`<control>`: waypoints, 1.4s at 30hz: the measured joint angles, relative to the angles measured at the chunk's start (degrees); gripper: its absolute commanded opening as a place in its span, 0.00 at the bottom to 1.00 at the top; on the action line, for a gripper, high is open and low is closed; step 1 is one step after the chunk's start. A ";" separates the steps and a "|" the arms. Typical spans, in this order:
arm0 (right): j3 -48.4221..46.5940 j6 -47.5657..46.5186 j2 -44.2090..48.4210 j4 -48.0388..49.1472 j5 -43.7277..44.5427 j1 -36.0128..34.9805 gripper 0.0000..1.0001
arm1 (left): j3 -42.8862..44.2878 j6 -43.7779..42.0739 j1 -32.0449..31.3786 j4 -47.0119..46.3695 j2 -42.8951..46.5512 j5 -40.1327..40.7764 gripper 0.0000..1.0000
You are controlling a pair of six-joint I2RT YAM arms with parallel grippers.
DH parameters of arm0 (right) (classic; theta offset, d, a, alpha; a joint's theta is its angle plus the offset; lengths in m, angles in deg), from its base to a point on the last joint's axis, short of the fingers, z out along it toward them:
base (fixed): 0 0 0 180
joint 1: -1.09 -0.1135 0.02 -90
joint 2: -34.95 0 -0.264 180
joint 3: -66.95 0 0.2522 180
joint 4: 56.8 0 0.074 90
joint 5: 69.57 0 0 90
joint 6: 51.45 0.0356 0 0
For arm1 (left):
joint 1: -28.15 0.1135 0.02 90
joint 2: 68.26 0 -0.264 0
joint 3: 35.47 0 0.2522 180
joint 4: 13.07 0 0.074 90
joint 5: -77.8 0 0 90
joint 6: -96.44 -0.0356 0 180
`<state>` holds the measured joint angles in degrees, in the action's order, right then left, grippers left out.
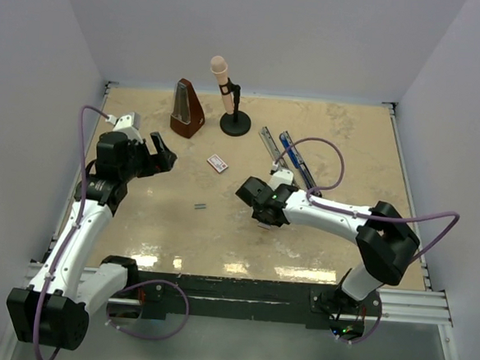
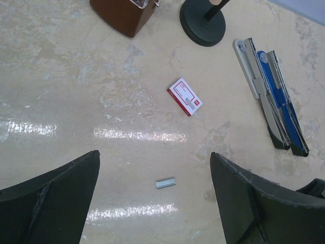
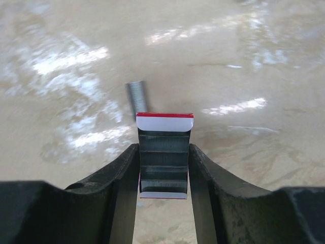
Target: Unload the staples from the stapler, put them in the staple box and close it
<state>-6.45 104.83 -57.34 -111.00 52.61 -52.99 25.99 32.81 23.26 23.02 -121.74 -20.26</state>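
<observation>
Staple rows [image 3: 163, 157] fill red-edged tray [image 3: 163, 118] (open-topped); right gripper [image 3: 163, 148] clamps it.

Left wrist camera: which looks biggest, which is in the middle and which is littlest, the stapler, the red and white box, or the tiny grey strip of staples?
1. stapler: biggest by far, lying opened out.
2. box: middle.
3. strip of staples: littlest, even though it lies nearest the camera.

Red print on the small box [image 2: 185, 96] seems illegible.
</observation>
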 measured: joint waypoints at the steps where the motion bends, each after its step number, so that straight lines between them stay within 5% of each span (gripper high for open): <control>1: -0.46 -1.79 -0.39 1.36 0.04 -0.76 0.44 | 0.00 0.15 0.00 0.13 -0.35 0.55 0.93; 9: -2.47 -23.63 -4.79 13.73 -3.50 -3.91 0.46 | -0.04 3.08 0.44 3.04 -3.45 2.25 0.93; 22: -3.58 -55.08 -9.92 27.15 -23.65 -4.46 0.47 | -0.48 5.51 0.76 3.13 -7.87 0.09 0.91; 33: -4.26 -61.44 -10.19 27.17 -25.94 -4.59 0.56 | -0.61 5.57 0.76 2.95 -10.40 -0.26 0.86; 42: -2.43 -53.51 1.49 28.55 -24.92 -4.00 0.54 | -1.81 4.52 -0.15 0.76 -13.64 -5.03 0.77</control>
<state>-8.88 51.33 -55.86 -82.46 27.70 -56.99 24.18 37.34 23.11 23.78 -135.37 -25.28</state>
